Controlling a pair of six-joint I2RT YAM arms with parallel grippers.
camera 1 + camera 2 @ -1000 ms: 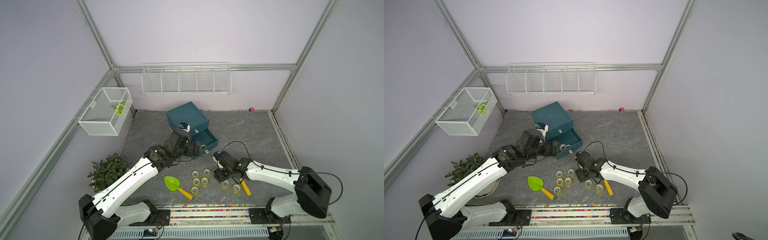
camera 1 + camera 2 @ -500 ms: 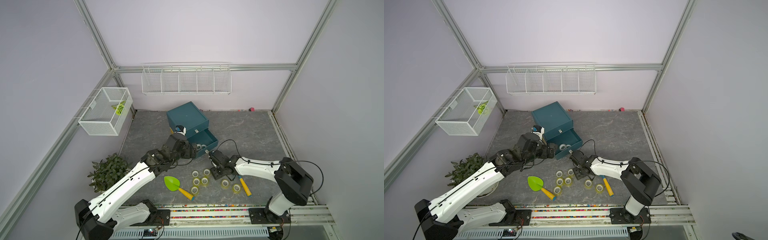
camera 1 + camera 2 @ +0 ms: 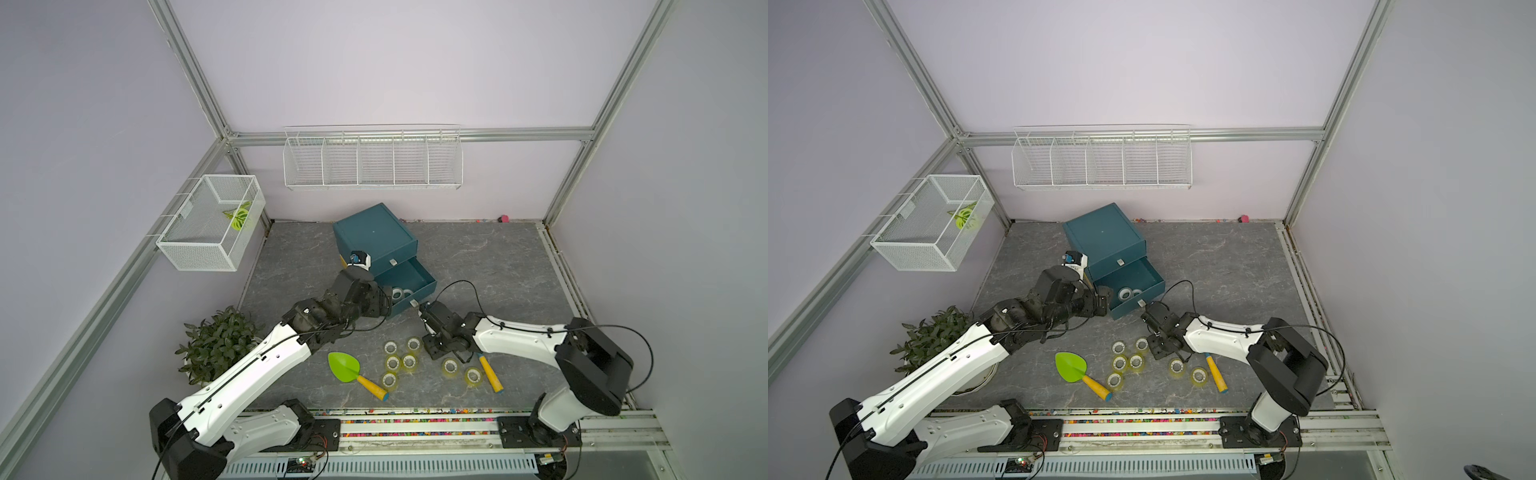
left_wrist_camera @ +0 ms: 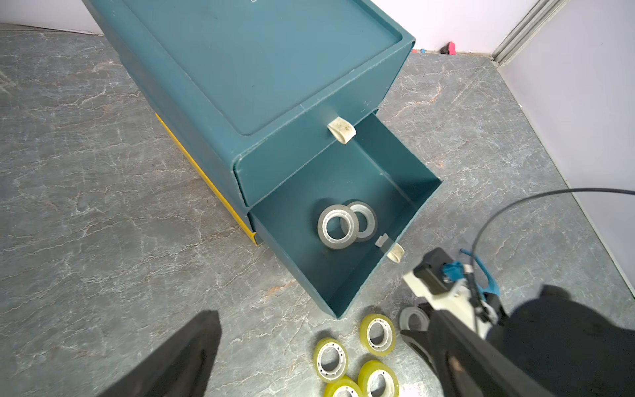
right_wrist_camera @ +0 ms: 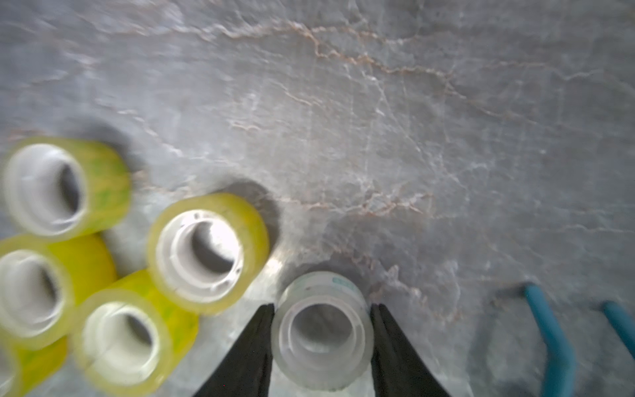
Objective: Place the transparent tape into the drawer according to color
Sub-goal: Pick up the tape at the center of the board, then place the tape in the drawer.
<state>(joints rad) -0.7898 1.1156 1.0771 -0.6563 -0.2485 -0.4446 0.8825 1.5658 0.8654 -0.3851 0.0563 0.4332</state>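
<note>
The teal drawer unit [image 3: 374, 230] stands with its lower drawer [image 3: 430, 282] pulled out. Two clear tape rolls [image 4: 338, 226] lie inside it. Several yellow-green tape rolls [image 3: 392, 362] lie flat on the floor in front, two more of them [image 3: 449, 366] further right. My right gripper [image 5: 323, 306] is down at the floor. Its fingers [image 5: 256, 343] press both sides of a clear tape roll [image 5: 323, 343], hidden in both top views under the gripper [image 3: 436, 347]. My left gripper [image 4: 319, 361] hangs open beside the drawer's front corner, nothing between its fingers.
A green toy shovel [image 3: 345, 366] lies left of the rolls. A blue rake with a yellow handle [image 3: 490, 372] lies right of them, close to my right arm. A potted plant [image 3: 218, 345] stands at the left. A wire basket [image 3: 212, 222] and a wire shelf [image 3: 372, 160] hang on the walls.
My right gripper's jaws have narrowed onto the clear roll and its arm has shifted its stance. The left arm has drawn back slightly from the drawer, still open.
</note>
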